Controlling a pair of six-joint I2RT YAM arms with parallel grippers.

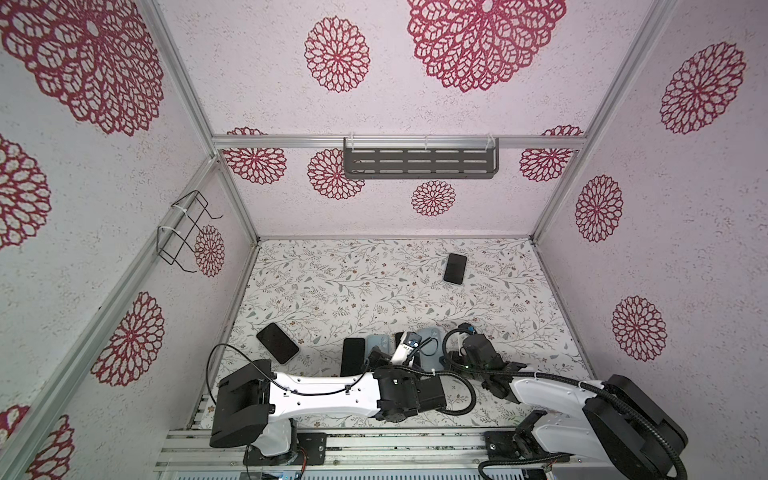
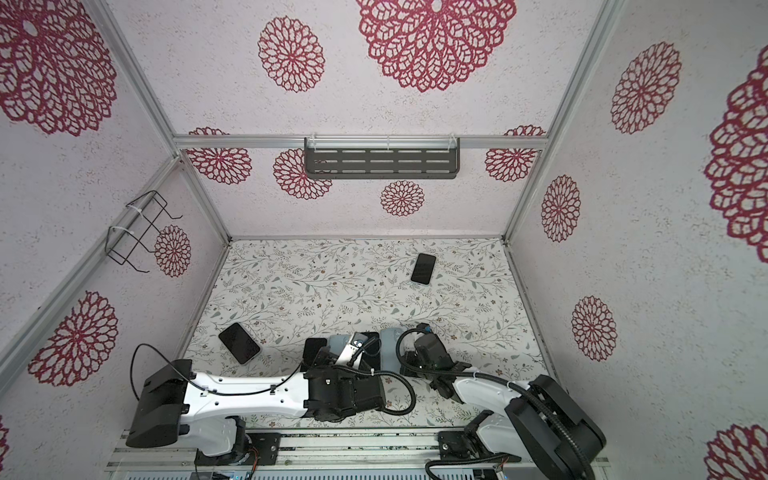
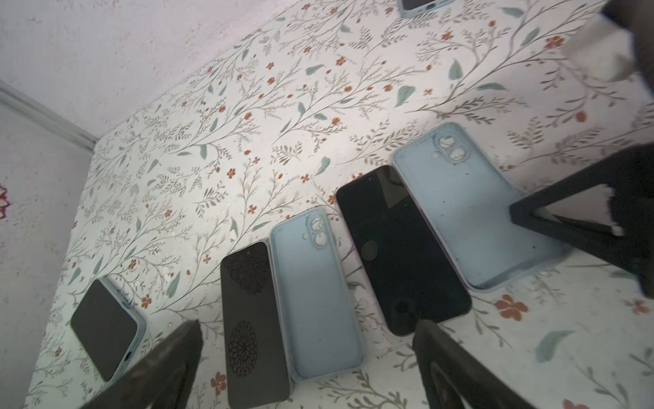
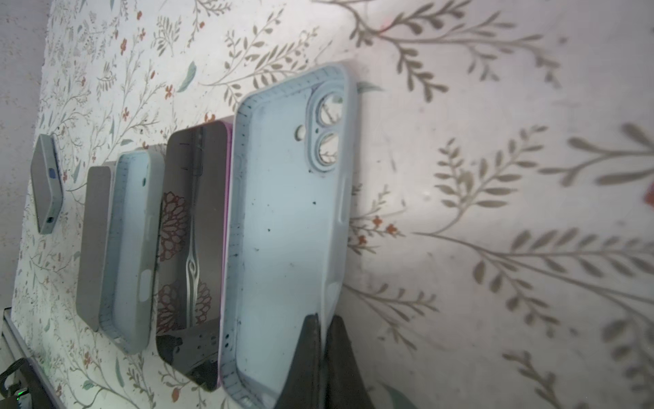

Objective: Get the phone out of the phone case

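Pale-blue case (image 4: 283, 230) is pinched by the right gripper (image 4: 323, 320), the left gripper (image 3: 308, 327) spread wide; the phone (image 4: 194, 248) alongside may be knocked if the case is dragged.

Floral table (image 3: 283, 106) holds phones (image 3: 400, 248), some seemingly cased, and empty cases (image 3: 315, 294).

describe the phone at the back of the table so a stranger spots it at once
On the floral table, look past the row of phones and empty cases at the front. Toward the far right lies the lone phone, screen up in a pale blue case, nothing beside it.
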